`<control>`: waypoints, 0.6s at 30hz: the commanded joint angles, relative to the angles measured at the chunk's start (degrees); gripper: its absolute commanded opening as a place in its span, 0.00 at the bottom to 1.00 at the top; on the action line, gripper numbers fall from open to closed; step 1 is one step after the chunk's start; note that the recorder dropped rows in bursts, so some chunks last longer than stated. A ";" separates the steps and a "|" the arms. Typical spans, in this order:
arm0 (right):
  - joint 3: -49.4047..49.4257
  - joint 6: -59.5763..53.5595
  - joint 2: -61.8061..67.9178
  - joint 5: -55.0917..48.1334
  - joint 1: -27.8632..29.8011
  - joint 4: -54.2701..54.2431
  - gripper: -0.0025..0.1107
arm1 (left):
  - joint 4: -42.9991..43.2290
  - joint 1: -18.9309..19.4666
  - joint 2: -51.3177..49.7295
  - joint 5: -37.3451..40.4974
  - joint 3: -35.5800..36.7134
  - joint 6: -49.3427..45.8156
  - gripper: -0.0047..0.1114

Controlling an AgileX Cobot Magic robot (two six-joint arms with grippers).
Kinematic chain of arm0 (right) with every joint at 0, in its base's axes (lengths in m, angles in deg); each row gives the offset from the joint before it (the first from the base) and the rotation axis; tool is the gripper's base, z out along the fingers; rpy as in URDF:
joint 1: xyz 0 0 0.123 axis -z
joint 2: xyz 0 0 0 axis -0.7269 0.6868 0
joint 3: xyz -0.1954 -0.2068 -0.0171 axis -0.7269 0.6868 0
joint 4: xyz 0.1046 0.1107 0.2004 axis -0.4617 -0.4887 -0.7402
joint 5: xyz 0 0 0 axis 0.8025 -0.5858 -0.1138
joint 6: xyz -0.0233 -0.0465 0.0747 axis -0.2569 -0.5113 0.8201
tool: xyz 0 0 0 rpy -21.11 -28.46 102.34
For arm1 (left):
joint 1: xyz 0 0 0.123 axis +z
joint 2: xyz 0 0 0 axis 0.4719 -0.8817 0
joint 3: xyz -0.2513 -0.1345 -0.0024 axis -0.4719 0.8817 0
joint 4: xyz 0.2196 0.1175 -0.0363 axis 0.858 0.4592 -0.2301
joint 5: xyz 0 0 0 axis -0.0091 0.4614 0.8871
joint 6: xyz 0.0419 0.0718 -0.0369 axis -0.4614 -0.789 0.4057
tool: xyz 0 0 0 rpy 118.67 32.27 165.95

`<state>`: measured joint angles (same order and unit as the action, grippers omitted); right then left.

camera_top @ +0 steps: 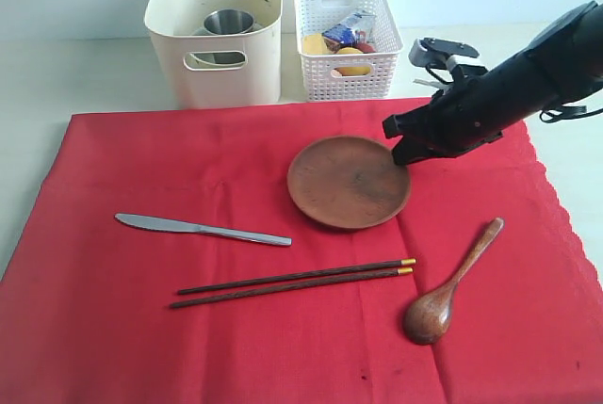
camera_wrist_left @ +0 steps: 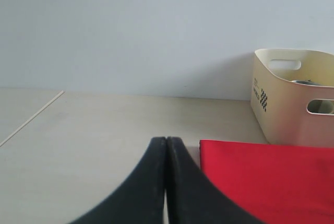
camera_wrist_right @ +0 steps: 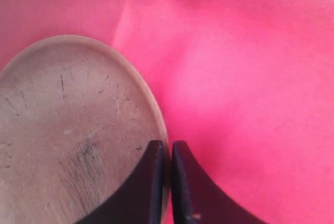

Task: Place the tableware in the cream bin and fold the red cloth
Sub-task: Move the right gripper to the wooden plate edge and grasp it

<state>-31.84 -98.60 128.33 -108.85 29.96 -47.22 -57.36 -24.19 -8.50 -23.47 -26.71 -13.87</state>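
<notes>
The red cloth (camera_top: 113,329) (camera_wrist_left: 271,177) (camera_wrist_right: 250,67) is spread flat on the table. On it lie the round wooden plate (camera_top: 344,187) (camera_wrist_right: 62,130), the steel knife (camera_top: 203,229), the dark chopsticks (camera_top: 292,282) and the wooden spoon (camera_top: 443,296). My right gripper (camera_top: 398,146) (camera_wrist_right: 168,146) is shut on the plate's right rim, one finger on each side of it. The cream bin (camera_top: 221,79) (camera_wrist_left: 284,114) stands behind the cloth with the steel cup (camera_top: 229,23) inside. The cream bowl is not visible. My left gripper (camera_wrist_left: 166,141) is shut and empty above the bare table, left of the cloth's corner.
A white perforated basket (camera_top: 344,74) with food items stands right of the cream bin. The wall runs close behind both bins. The cloth's scalloped edge (camera_top: 565,225) lies at the right. Bare tabletop (camera_wrist_left: 104,130) stretches left of the cloth.
</notes>
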 commanded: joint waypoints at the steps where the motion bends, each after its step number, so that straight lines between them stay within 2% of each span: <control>1: -0.53 -0.30 0.31 -7.15 0.15 0.07 0.02 | 0.36 0.07 0.22 -0.11 0.13 -0.22 0.04; 8: -0.53 1.24 0.31 -6.07 0.03 0.18 0.03 | 0.36 0.07 0.22 -0.11 0.13 -0.22 0.04; 10: -0.53 1.71 0.31 -6.06 0.03 0.18 0.09 | 0.36 0.07 0.22 -0.11 0.13 -0.22 0.04; 15: -0.53 2.60 0.31 -8.07 0.03 0.18 0.33 | 0.36 0.07 0.22 -0.11 0.13 -0.22 0.04; 18: -0.53 2.60 0.31 -11.19 0.03 0.18 0.38 | 0.36 0.07 0.22 -0.11 0.13 -0.22 0.04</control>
<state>-31.84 -96.24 128.89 -117.22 29.96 -47.22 -57.36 -24.19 -8.50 -23.47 -26.71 -13.87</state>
